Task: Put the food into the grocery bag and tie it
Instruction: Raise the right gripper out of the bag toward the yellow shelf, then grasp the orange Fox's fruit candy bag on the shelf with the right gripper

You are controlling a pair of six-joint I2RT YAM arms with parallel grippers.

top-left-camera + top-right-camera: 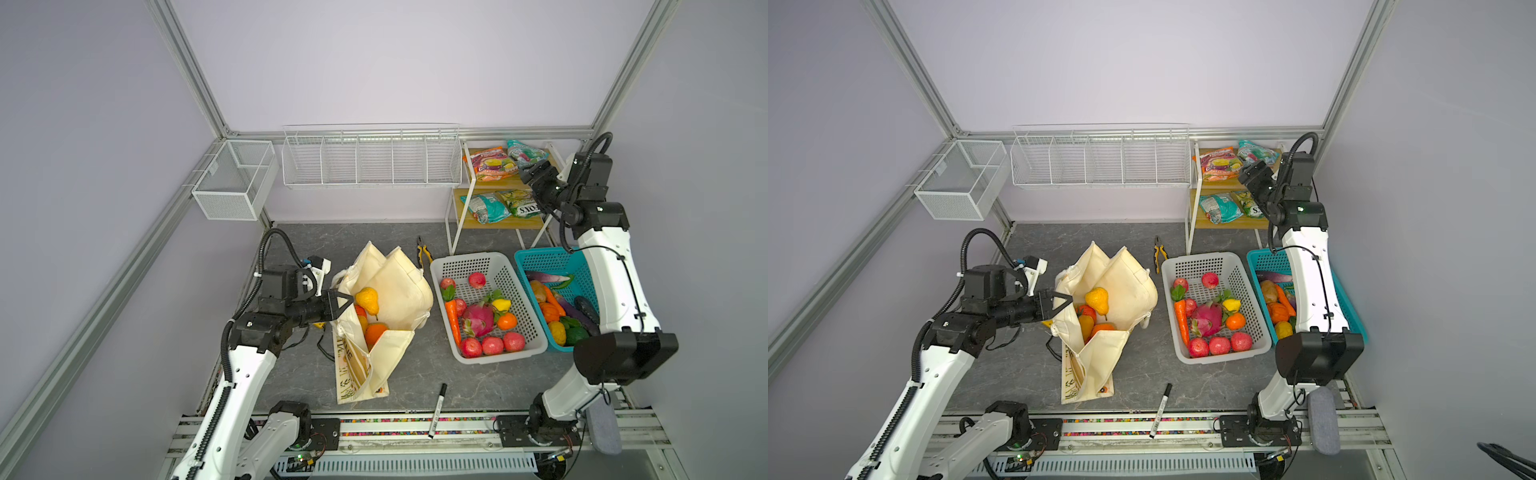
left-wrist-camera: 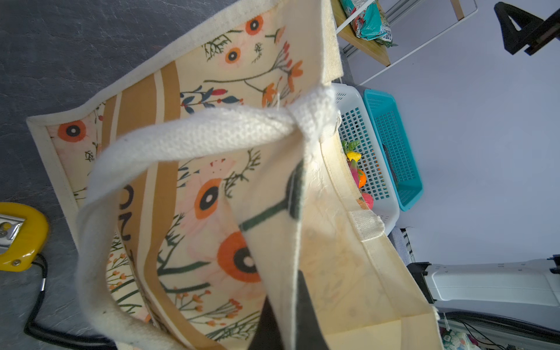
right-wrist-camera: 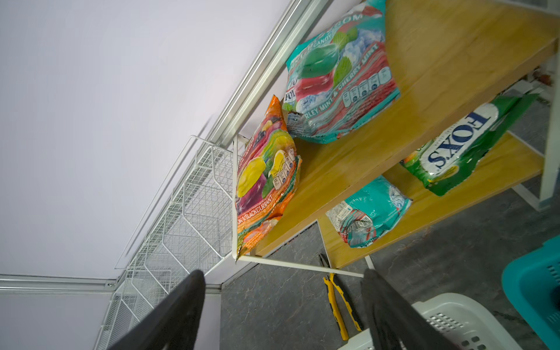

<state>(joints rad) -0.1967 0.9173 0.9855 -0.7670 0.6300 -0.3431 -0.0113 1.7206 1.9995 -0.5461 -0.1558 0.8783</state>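
One grocery bag [image 1: 403, 291] stood left of centre, with four pieces of food showing inside: one pear [image 1: 368, 300], one tomato [image 1: 360, 311], one orange [image 1: 376, 332] and one yellow-orange piece [image 1: 1086, 326] too hidden to name. One two-tier shelf [image 3: 430, 60] at far right carried four packets: an orange-purple packet [image 1: 492, 164] and a teal-red packet [image 1: 524, 153] above, and a teal packet [image 1: 484, 208] and a green packet [image 1: 519, 203] below.

Two plastic baskets sat on the right. The white basket [image 1: 465, 262] held six red fruits [image 1: 492, 345], one carrot [image 1: 453, 322], one dragon fruit [image 1: 478, 319], one lemon [image 1: 501, 305] and one small orange [image 1: 507, 321]. The teal basket [image 1: 544, 262] was partly hidden, so its load could not be counted.

Two wire holders hung at the far side: one mesh box [image 1: 232, 183] and one long rack [image 1: 370, 160]. There was also one pair of pliers [image 1: 423, 252], one marker [image 1: 437, 411] and one tape measure [image 2: 21, 236].
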